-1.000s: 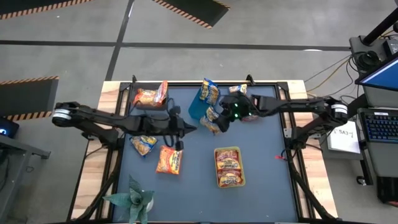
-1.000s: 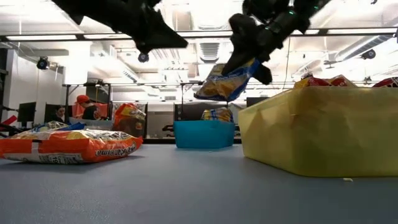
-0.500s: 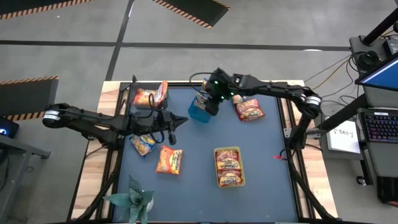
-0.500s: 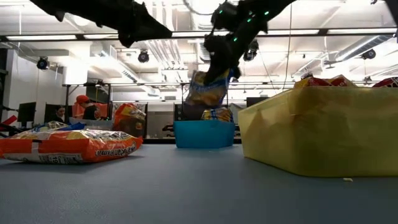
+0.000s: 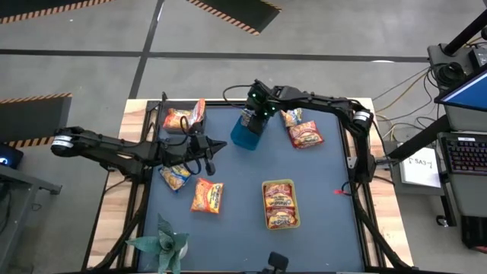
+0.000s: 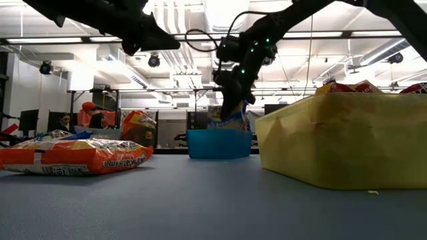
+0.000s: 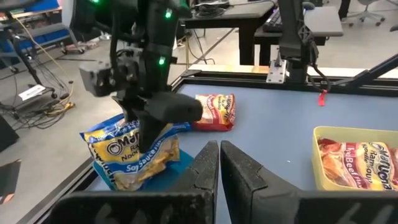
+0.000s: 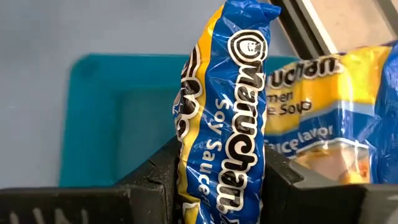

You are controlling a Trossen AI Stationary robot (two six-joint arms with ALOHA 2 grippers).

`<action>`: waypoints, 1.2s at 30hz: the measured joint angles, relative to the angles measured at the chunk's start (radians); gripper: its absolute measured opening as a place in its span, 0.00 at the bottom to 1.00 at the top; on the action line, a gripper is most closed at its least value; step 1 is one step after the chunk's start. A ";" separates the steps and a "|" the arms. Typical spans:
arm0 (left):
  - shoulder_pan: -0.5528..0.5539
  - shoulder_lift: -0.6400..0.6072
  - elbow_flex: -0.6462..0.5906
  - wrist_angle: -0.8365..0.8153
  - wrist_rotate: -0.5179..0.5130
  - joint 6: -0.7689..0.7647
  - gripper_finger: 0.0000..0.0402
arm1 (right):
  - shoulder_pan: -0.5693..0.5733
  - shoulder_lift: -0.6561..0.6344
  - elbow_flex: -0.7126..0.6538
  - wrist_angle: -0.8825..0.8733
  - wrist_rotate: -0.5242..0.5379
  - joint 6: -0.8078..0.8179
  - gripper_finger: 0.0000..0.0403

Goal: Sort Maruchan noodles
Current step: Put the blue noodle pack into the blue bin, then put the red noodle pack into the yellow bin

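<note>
Right wrist view — gripper pinching blue-and-yellow packet

My right gripper over rear bin, packet between my fingers. Second bin nearer front. Left gripper left of rear bin.

Looks like a robotics lab or workshop: bare grey concrete floor with black-and-orange hazard-striped mats at 12 o'clock, exposed ceiling ducts and strip lights, desks with a blue-lit laptop at 3 o'clock, loose cables.
</note>
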 joint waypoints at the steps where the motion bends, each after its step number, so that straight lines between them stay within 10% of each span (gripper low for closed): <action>1: 0.000 0.000 0.001 0.000 0.000 0.001 0.00 | -0.001 0.006 -0.001 0.002 0.008 -0.001 0.32; 36: 0.000 0.002 0.006 0.000 0.000 0.003 0.00 | 0.000 -0.059 -0.002 -0.010 0.191 -0.018 0.47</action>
